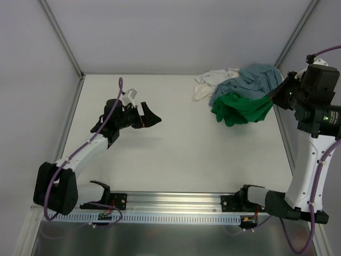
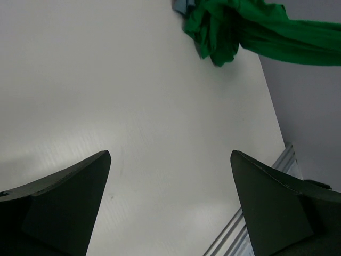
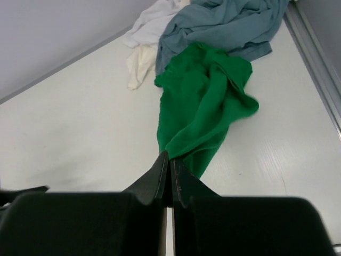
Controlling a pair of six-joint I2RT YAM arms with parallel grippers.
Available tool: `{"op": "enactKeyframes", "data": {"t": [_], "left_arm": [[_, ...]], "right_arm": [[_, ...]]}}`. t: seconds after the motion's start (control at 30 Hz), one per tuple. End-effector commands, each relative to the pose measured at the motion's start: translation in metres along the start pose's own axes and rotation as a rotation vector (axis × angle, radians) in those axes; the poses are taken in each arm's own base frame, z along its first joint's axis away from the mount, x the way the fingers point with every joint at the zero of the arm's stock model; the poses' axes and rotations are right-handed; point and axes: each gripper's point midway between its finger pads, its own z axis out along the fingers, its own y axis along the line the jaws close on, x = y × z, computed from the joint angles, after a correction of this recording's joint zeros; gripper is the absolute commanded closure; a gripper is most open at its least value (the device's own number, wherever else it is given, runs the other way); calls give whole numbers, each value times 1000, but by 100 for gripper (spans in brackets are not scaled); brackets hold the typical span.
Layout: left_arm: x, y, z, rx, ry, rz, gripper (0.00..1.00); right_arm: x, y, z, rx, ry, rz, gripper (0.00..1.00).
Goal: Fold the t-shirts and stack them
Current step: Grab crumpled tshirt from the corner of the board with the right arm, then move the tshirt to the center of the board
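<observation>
— Since our right gripper (image 3: pixel 169 160) clamps the bright green cloth t-shirt (image 3: pixel 205 101) at the bench's (image 1: pixel 186 160) far-right corner, why?
— Likely to pull it clear; our left gripper (image 2: pixel 170 154) hovers open, empty.

We're over a white table (image 1: pixel 176 154), its surface flat and matte. Up in the upper right of the frame we've got three garments heaped together. The white t-shirt (image 1: pixel 209 84) lies crumpled furthest left. The grey-blue t-shirt (image 1: pixel 250 82) is bunched against it and partly over it. The green t-shirt (image 1: pixel 240 109) is wadded at the heap's lower edge, touching the grey-blue one. Along the bottom, a metal rail (image 1: pixel 176 201) runs across the table's near edge.
</observation>
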Motion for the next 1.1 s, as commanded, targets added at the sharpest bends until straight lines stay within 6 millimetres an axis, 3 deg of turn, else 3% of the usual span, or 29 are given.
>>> {"op": "enactKeyframes", "data": {"t": [0.0,0.07,0.1,0.17,0.33,0.37,0.43,0.47,0.53,0.57,0.63,0.67,0.7,0.8,0.83,0.9,0.97,1.0,1.03,1.07], "left_arm": [[-8,-50,30,185,-7,46,1],[5,-64,42,225,34,49,1],[6,-66,49,235,40,52,1],[7,-71,51,243,39,57,1],[-5,-71,33,186,-17,142,1],[-10,-72,27,174,-38,157,1],[-8,-69,21,150,-32,171,1],[-9,-69,16,139,-44,178,1],[-6,-65,11,117,-45,177,1],[-5,-63,6,106,-53,177,1],[-2,-61,2,96,-49,172,1],[-1,-61,-1,95,-52,169,1],[-1,-61,-2,92,-53,167,1],[1,-60,-3,85,-46,162,1],[2,-59,-2,83,-43,156,1],[1,-59,-1,83,-39,150,1],[1,-60,1,84,-33,145,1],[0,-61,1,87,-31,145,1],[0,-60,3,86,-27,145,1],[-1,-61,3,86,-27,145,1]], "right_arm": [[4,28,-30,-133,64,24,100],[2,53,-42,-257,93,7,100],[4,61,-37,-297,130,-3,100],[5,98,-49,-499,165,-28,100],[8,171,-72,-866,285,-9,99],[0,186,-77,-942,264,-13,99],[-1,211,-96,-1078,326,27,99],[-12,224,-97,-1144,297,24,99],[-19,242,-120,-1256,348,77,100],[-34,253,-128,-1339,295,60,99],[-55,265,-159,-1477,284,83,99],[-61,268,-160,-1501,289,95,99],[-75,267,-183,-1540,287,121,100],[-109,262,-210,-1604,174,108,100],[-121,258,-231,-1655,160,140,99],[-134,247,-236,-1627,130,160,99],[-130,235,-227,-1569,154,147,100],[-122,222,-244,-1539,124,109,99],[-119,216,-221,-1487,168,153,99],[-114,209,-215,-1450,166,141,100]]}}
